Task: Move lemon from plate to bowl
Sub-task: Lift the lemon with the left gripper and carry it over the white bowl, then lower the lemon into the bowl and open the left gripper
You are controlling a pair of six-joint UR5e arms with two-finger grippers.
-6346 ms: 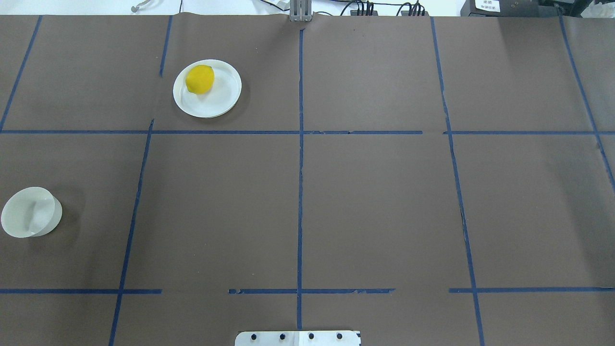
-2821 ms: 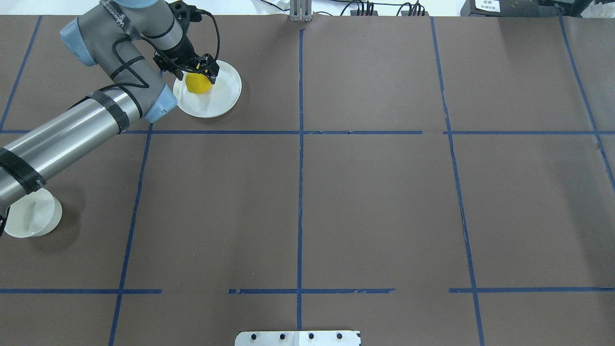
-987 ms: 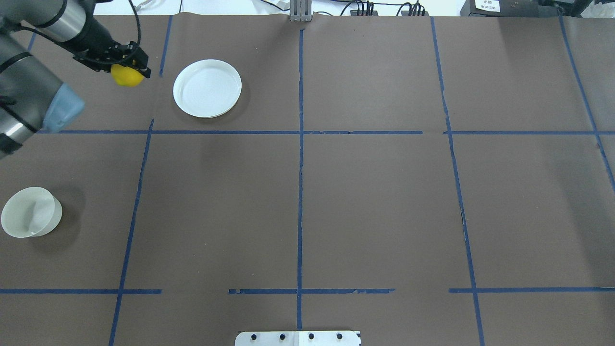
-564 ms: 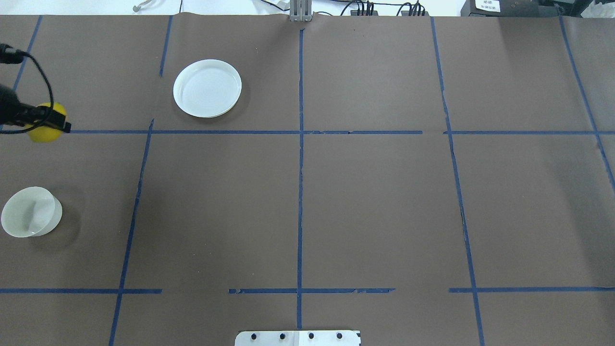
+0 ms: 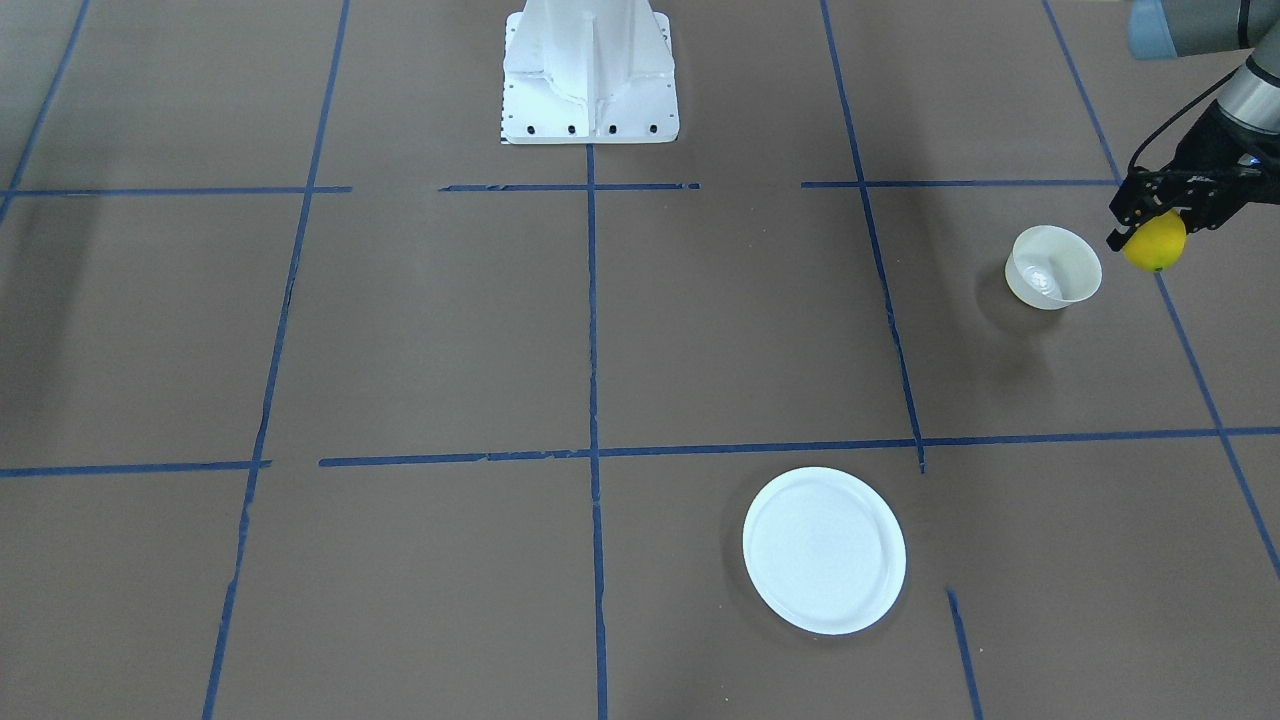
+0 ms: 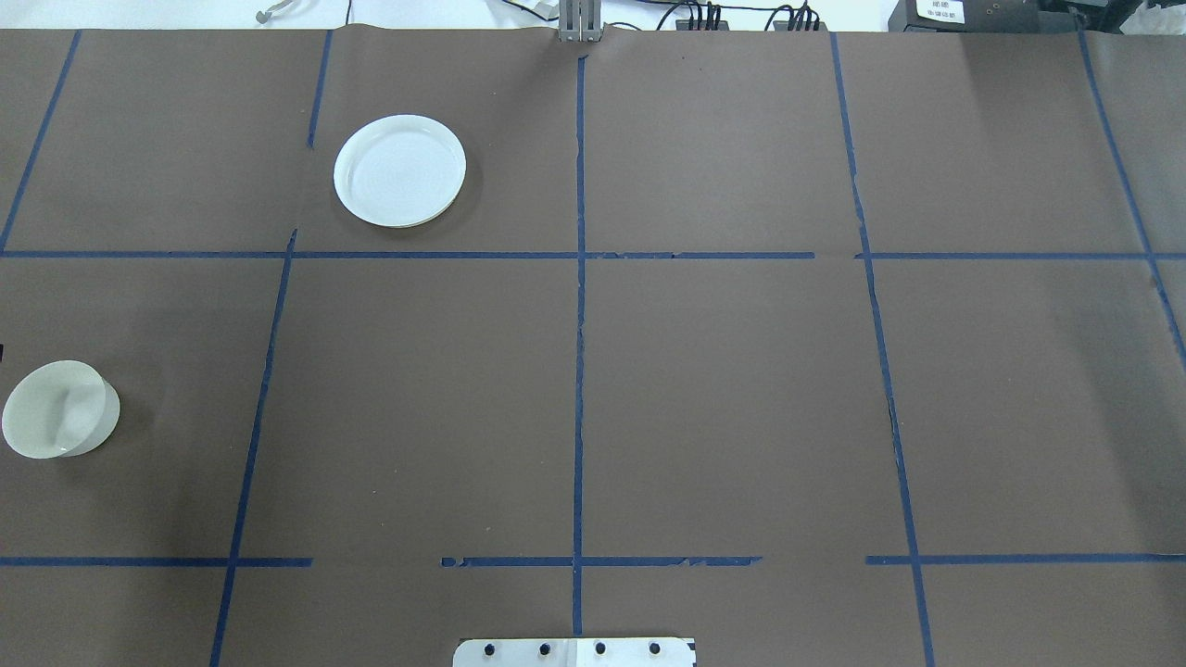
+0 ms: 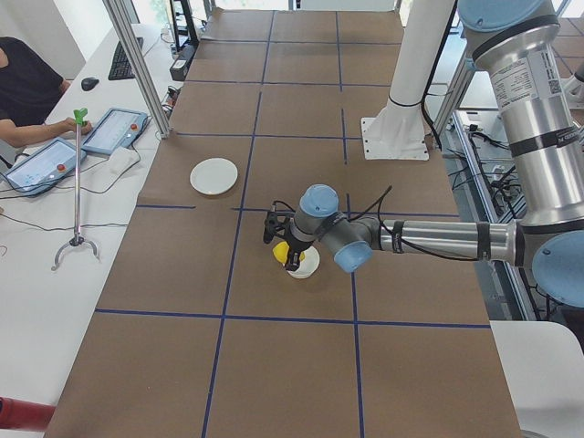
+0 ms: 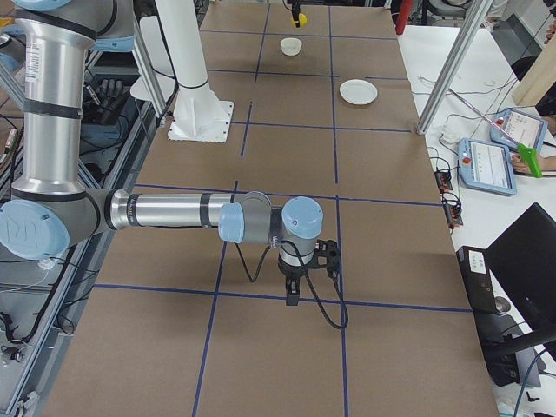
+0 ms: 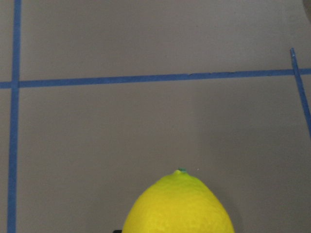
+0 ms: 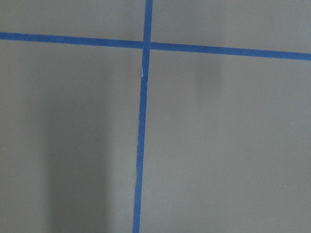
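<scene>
The lemon [image 5: 1156, 248] is held in my left gripper [image 5: 1150, 228], which is shut on it above the table. It hangs just beside the bowl [image 5: 1052, 267], on the bowl's outer side toward the table's left end. The lemon fills the bottom of the left wrist view [image 9: 179, 206]. The plate [image 5: 824, 550] lies empty, further out on the table. In the overhead view I see the bowl [image 6: 60, 409] and the plate [image 6: 399, 169], but the lemon and gripper are out of frame. My right gripper [image 8: 293, 295] hangs low over bare table, far from these things; it is open.
Brown paper with blue tape lines [image 6: 579, 371] covers the table. The robot's white base [image 5: 588, 75] stands at the middle of its near edge. An operator [image 7: 27, 87] sits at a side desk with tablets [image 7: 114, 130], beyond the table's far edge.
My left gripper has carried the lemon off the plate, back toward the robot and left, out of the overhead view. The plate is now empty.
</scene>
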